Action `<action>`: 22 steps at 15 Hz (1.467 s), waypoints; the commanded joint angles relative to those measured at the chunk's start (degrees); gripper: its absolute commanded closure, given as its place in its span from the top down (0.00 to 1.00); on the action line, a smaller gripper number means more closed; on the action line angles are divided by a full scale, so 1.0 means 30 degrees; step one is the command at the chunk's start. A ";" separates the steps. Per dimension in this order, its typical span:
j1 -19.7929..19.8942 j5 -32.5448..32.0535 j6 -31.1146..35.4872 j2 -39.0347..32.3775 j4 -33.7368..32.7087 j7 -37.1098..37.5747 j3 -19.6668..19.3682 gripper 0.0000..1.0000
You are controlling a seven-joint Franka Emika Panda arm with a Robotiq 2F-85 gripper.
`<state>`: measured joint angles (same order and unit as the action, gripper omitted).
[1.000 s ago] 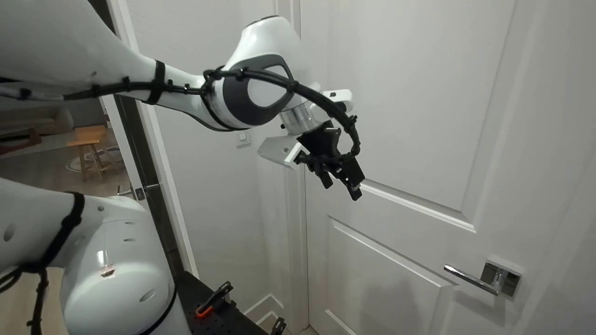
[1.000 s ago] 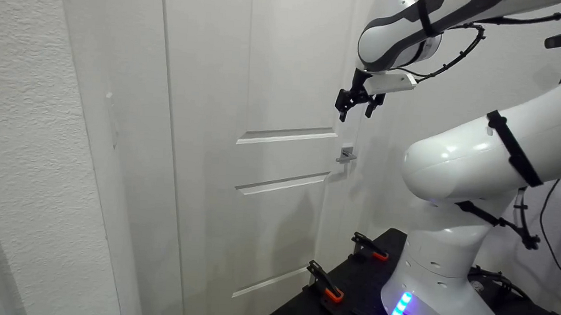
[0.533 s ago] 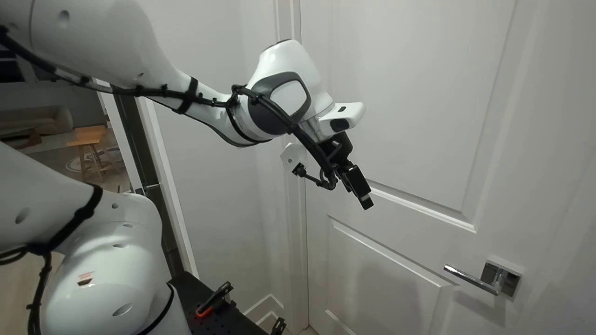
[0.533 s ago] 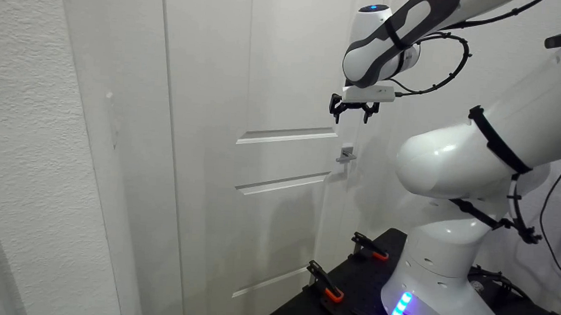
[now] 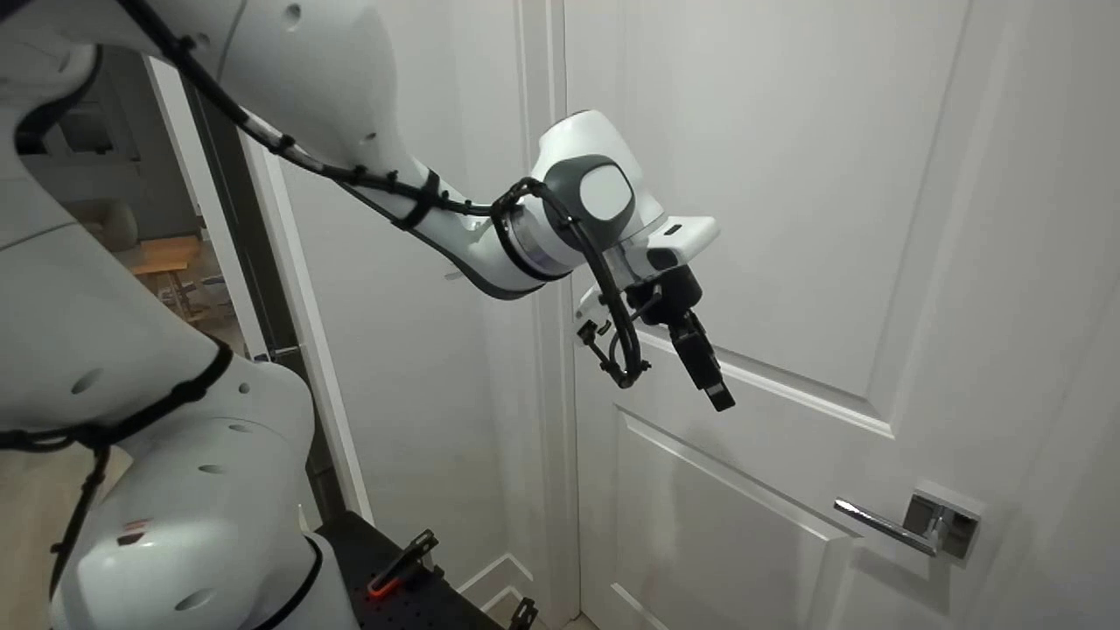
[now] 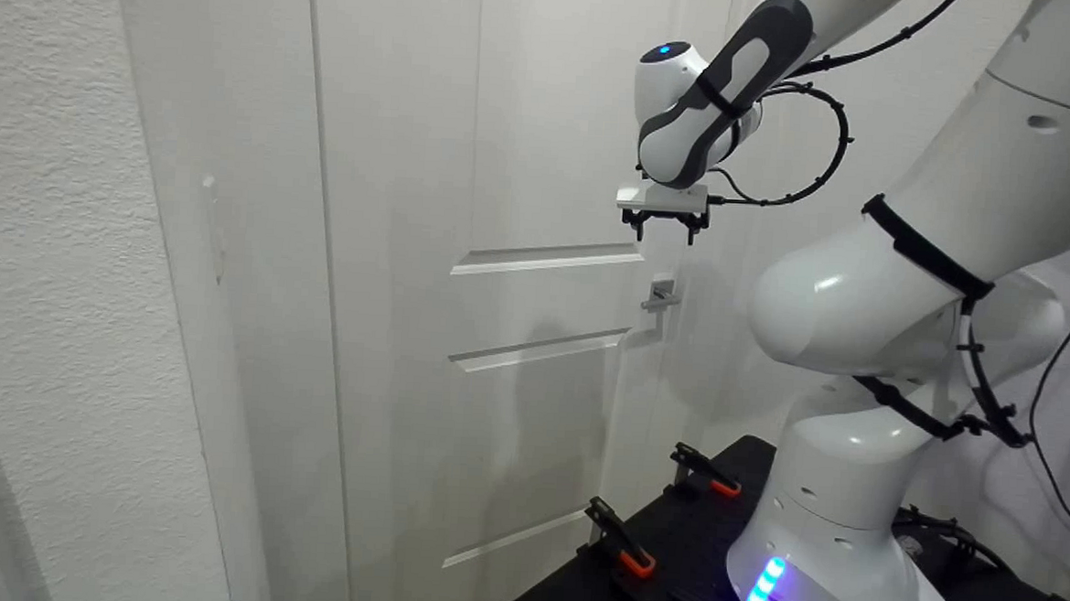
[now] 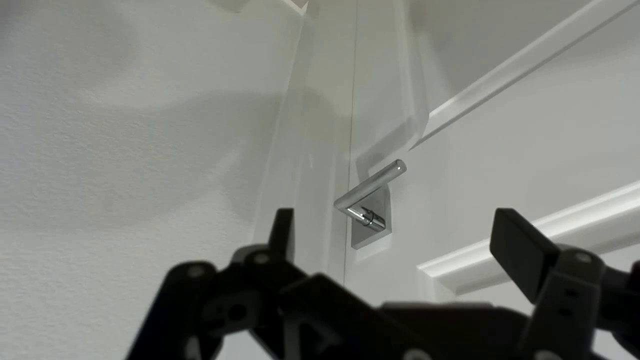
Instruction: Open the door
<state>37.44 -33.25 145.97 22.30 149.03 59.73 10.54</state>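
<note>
The tall white door [image 5: 744,201] with raised panels stands shut; it also shows in an exterior view [image 6: 553,137] and in the wrist view [image 7: 465,160]. Its silver lever handle [image 5: 884,526] on a square plate lies level; it also shows in an exterior view [image 6: 661,298]. In the wrist view the handle [image 7: 370,186] appears beyond the fingertips, between them and nearer the left finger. My gripper [image 6: 665,238] is open and empty, pointing down in front of the door, apart from the handle. It shows edge-on in an exterior view [image 5: 721,401], up and left of the handle.
The black base table [image 6: 677,564] holds orange-tipped clamps [image 6: 623,539] along its door-side edge. A wall meets the door frame [image 7: 320,150] beside the handle. A plain white frame strip [image 5: 551,350] borders the door's far edge. A doorway with a wooden stool [image 5: 166,254] lies behind the arm.
The arm has reached forward and down; my gripper has come lower and turned, so its fingers now line up edge-on in an exterior view. It stayed open. The door and handle have not moved.
</note>
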 commanded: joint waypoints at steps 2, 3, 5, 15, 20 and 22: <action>-0.0259 -0.3229 -0.0127 -0.3306 -0.2502 0.4360 -0.1149 1.00; -0.0612 -0.3789 -0.0198 -0.3819 -0.2880 0.5116 -0.1664 1.00; -0.1375 -0.4409 -0.0174 -0.4950 -0.3769 0.6216 -0.2932 1.00; -0.4993 -0.2247 0.1553 -0.9437 -0.6816 0.7947 -0.8420 1.00; -0.5803 -0.0160 0.3925 -1.1294 -0.7480 0.8007 -0.9896 1.00; -0.6195 0.0500 0.4627 -1.1996 -0.7726 0.7974 -1.0490 1.00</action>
<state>21.11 -34.36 157.15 -10.32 128.12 82.66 -18.24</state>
